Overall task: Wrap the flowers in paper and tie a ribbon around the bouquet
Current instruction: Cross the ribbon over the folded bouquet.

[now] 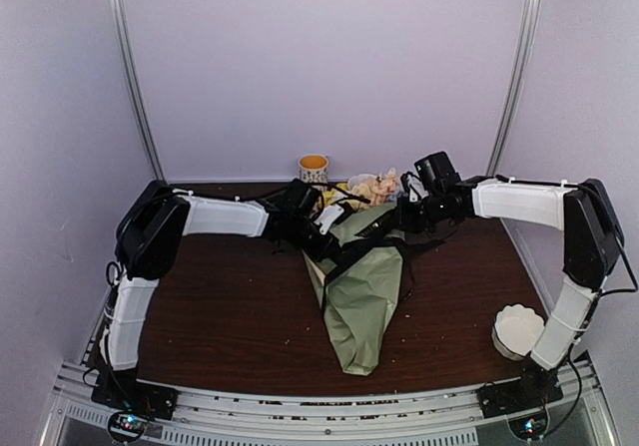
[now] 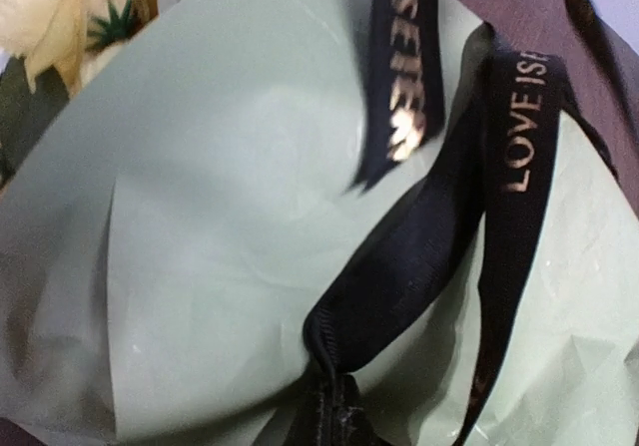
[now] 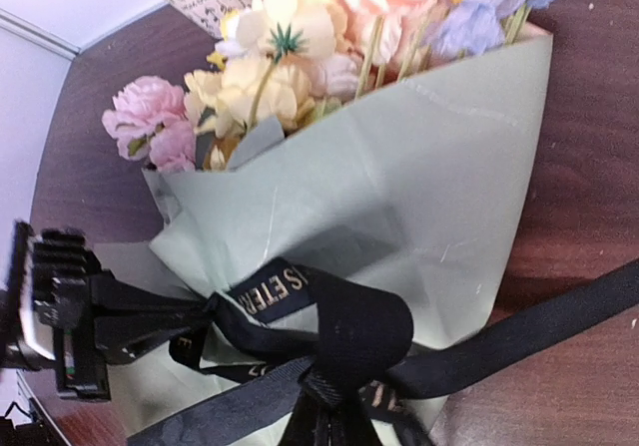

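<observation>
Between the black fingers of the left claw [image 3: 105, 321] a strand of the ribbon [image 3: 339, 331] is clamped, and the right claw [image 3: 321, 421] is shut on the bunched ribbon at the crossing. Outward from both, the ribbon is passed round the paper [image 3: 399, 187], which is already folded about the flowers [image 3: 270, 77] on the desk [image 3: 599, 167]. Wrapping is judged done; the tie is judged begun, with tightening left. Whether a knot has closed cannot be told: black fingers merge with black ribbon, and from above the crossing is masked by the arms.
</observation>
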Available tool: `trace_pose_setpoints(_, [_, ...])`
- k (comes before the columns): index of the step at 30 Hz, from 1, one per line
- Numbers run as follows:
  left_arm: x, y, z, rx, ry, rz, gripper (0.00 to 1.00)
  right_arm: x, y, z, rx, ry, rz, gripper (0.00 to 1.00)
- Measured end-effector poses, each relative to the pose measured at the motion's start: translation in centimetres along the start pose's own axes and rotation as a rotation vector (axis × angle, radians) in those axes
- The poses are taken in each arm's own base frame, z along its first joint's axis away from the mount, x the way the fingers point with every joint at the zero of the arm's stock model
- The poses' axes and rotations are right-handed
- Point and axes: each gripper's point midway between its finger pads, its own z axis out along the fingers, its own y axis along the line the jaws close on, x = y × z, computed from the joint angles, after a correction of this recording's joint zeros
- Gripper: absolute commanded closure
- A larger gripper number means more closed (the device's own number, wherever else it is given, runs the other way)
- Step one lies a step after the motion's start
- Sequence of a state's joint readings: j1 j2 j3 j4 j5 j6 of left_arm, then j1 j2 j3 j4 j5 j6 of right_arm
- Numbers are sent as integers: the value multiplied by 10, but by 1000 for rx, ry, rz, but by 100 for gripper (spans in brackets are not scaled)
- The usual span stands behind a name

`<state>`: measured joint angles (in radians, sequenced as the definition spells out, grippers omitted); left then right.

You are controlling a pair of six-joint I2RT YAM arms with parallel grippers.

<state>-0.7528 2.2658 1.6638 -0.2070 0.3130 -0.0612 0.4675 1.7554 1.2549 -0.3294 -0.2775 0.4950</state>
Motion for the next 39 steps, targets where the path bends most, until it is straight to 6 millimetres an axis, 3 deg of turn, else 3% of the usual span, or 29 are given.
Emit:
trace_pose_setpoints(3, [18,1,-7,-30,8,-5,100,-24,0,-9,-3,-46,10,100])
trace_pose_setpoints(8, [38,-8,-46,-60,-33,-31,100,-48,-11,-6,19,-83,31,100])
trace_pose_setpoints(14, [34,-12,-72,-80,-153,-79,100,-35,-36,28,93,-17,55,100])
trace_pose_setpoints(18, [53,0,-83,-135,-180,-163,100,-22,-47,38,127,30,60,100])
trace_pose_setpoints(24, [82,17,-92,-198,-157,-267,95,-20,-49,37,137,36,39,100])
trace_pose_setpoints(29, [103,14,-98,-209,-140,-305,80,-19,-50,37,141,45,23,100])
trace_pose_setpoints(33, [101,14,-113,-234,-162,-296,43,-19,-49,36,143,48,17,100])
trace_pose_setpoints(39, [72,12,-135,-257,-222,-188,38,-18,-50,36,143,52,15,100])
